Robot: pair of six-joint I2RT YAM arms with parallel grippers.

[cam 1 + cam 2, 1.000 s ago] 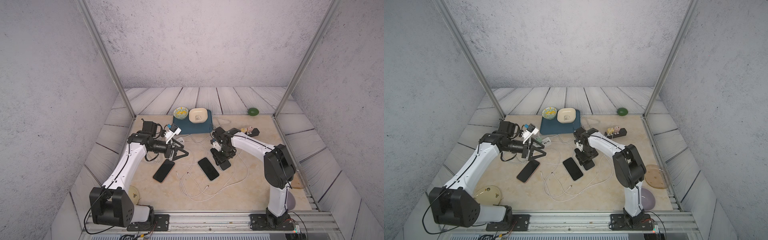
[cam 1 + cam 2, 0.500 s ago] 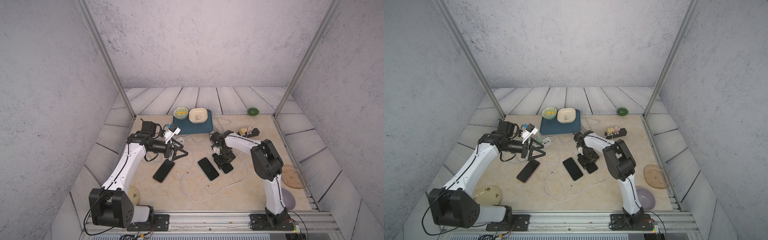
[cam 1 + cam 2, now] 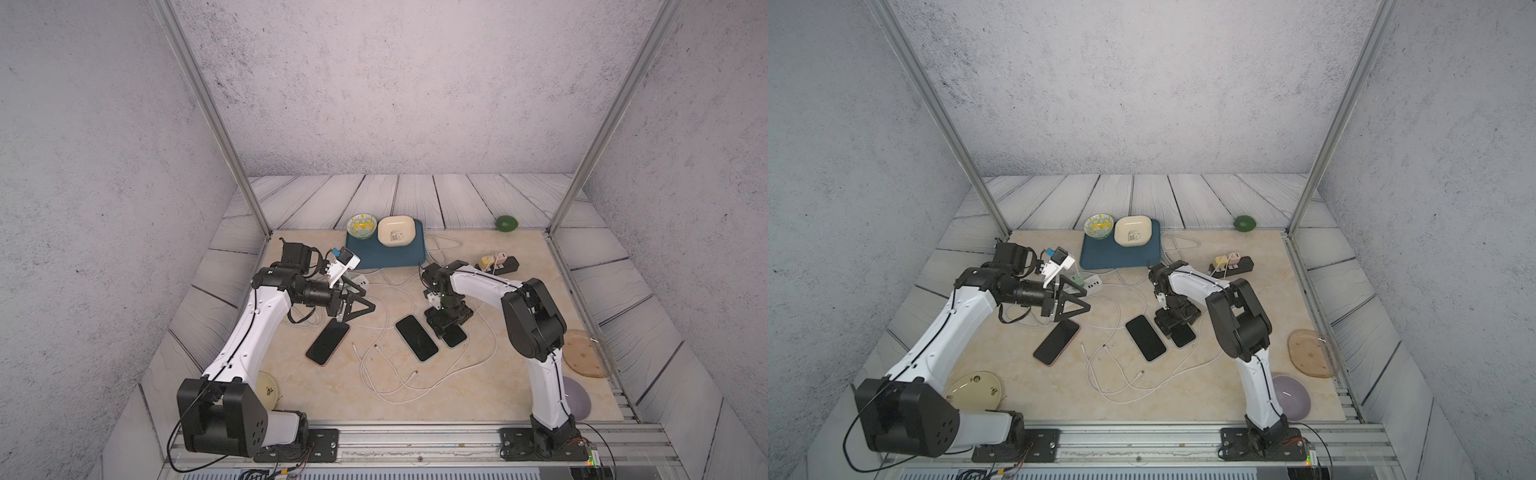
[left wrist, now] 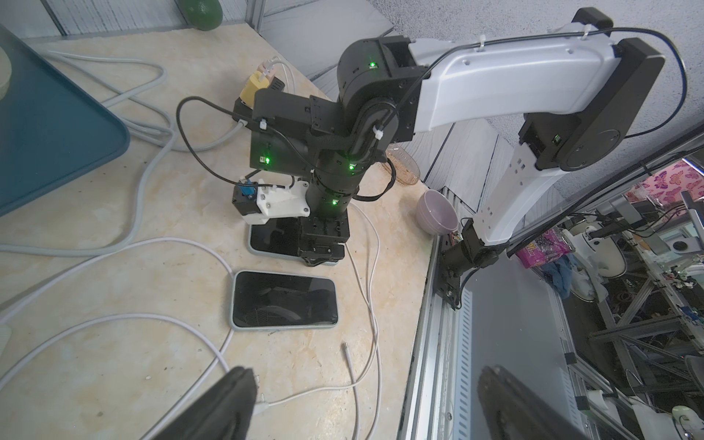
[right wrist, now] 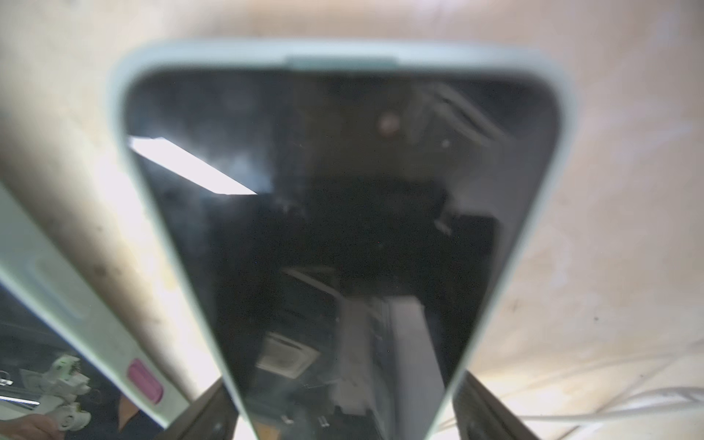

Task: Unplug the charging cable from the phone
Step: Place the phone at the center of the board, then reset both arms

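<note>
Three dark-screened phones lie on the beige table. My right gripper (image 3: 449, 326) (image 3: 1177, 322) points straight down over the right phone (image 3: 456, 338) (image 4: 272, 238), open, one finger along each long side. That phone (image 5: 343, 209) fills the right wrist view, and its far end shows no plug; its near end is hidden under the gripper (image 5: 344, 415). White charging cable (image 3: 390, 386) (image 4: 367, 304) loops across the table with loose plug ends. My left gripper (image 3: 368, 300) (image 4: 365, 411) hovers open and empty above the far end of the left phone (image 3: 327, 343). The middle phone (image 3: 417, 337) (image 4: 285, 299) lies apart.
A blue tray (image 3: 386, 257) with two bowls stands at the back, with a black power strip (image 3: 505, 262) and a white charger hub (image 3: 361, 280) near it. A yellow plate (image 3: 266, 388), an amber plate (image 3: 584, 353) and a purple bowl (image 3: 575, 401) sit by the front corners.
The right arm's elbow has swung in towards the middle and its gripper has shifted slightly along the right phone. The left arm has not moved.
</note>
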